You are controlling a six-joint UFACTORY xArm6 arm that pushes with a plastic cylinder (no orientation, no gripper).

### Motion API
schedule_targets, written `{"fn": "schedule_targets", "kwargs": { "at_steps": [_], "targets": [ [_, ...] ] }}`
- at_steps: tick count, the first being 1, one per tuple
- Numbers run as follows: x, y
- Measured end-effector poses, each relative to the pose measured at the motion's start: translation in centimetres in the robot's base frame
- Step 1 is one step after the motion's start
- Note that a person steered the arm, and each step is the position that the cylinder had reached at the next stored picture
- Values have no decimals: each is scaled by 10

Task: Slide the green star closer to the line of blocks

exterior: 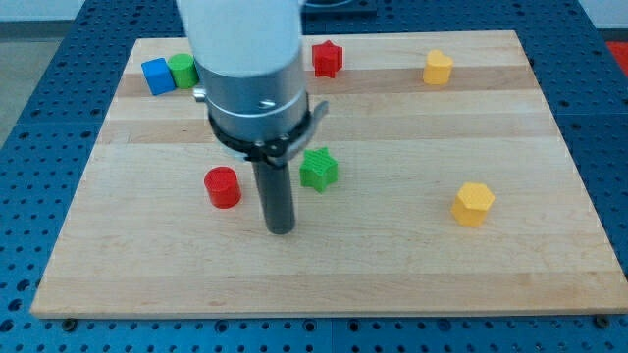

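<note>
The green star (pixel 318 169) lies near the middle of the wooden board (pixel 392 265). My tip (pixel 281 228) rests on the board just below and left of the star, apart from it. A red cylinder (pixel 223 186) stands left of my tip. Along the view's top edge sit a blue cube (pixel 156 75), a green block (pixel 183 70), a red star (pixel 327 58) and a yellow block (pixel 438 68). The arm's grey body hides the stretch between the green block and the red star.
A yellow hexagonal block (pixel 473 203) sits at the view's right, below the middle. The board lies on a blue perforated table (pixel 39 88).
</note>
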State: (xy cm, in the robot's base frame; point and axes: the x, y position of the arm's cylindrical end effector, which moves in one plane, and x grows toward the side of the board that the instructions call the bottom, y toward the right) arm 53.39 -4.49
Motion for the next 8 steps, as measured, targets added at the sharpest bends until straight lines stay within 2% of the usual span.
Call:
{"fn": "schedule_targets", "kwargs": {
  "at_steps": [1,2,3,5,6,7,8],
  "targets": [
    [0,52],
    [-24,91],
    [-28,90],
    [-31,44],
    [-124,19],
    [-181,4],
    [-182,3]
  ]
}}
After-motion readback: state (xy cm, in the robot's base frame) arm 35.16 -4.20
